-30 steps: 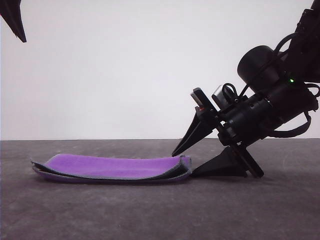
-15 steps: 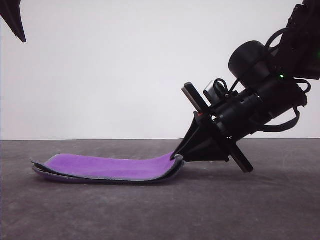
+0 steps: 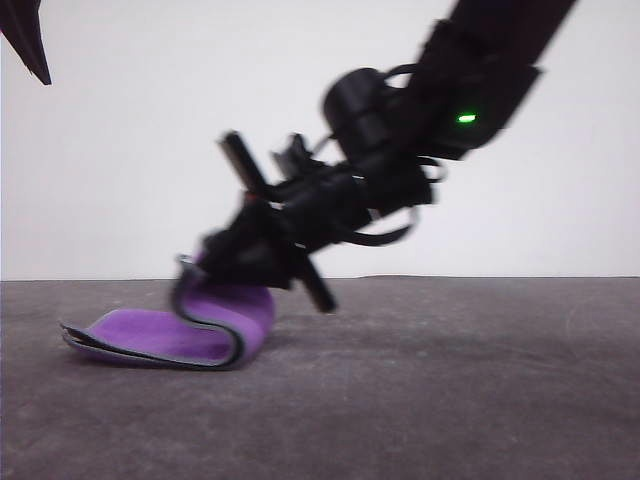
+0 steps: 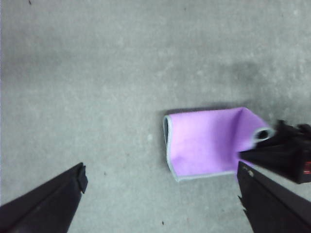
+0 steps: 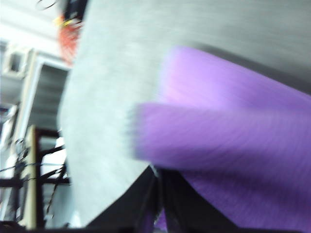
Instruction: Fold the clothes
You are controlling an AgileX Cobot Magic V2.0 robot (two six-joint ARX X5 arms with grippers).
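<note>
Over the table, front: right claw (image 3: pixel 205 262) pinches the cloth (image 3: pixel 175 335) edge, lifted so it curls over itself; table (image 3: pixel 450 400) below
Left wrist: left claw (image 4: pixel 160 194) wide open, waiting above; cloth purple side up
Right wrist: blurry; fingers (image 5: pixel 160 194) squeezed together

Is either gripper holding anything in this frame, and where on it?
The right gripper is shut on the cloth, pinching its edge at the raised, curled-over end. The left gripper is open and holds nothing.
</note>
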